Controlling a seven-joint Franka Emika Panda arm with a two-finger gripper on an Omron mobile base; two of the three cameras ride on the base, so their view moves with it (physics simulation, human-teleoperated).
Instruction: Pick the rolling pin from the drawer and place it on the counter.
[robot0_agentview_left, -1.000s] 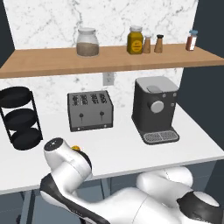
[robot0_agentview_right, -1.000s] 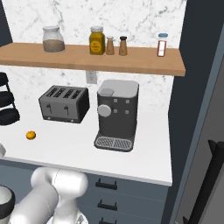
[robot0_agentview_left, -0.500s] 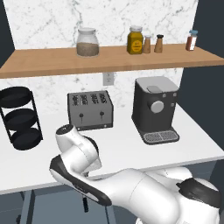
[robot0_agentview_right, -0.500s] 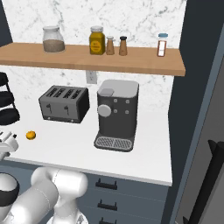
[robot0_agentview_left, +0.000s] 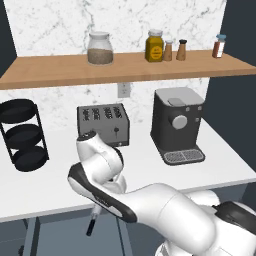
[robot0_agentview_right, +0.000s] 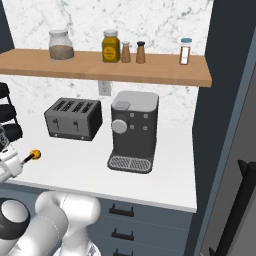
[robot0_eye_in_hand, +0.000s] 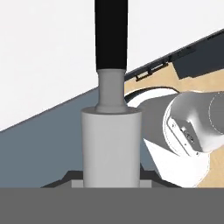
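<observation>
Mostly hidden — rolling pin (robot0_eye_in_hand: 111, 144) clamped in gripper (robot0_eye_in_hand: 111, 183), fingertips cut off.

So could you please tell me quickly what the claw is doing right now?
Claw: closed on the rolling pin.

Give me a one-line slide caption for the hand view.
End effector shut on the rolling pin, black handle pointing toward the white counter.

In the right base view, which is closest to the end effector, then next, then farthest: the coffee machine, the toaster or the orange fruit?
1. orange fruit, beside the end effector, left edge
2. toaster, farther back
3. coffee machine, farther right
</observation>
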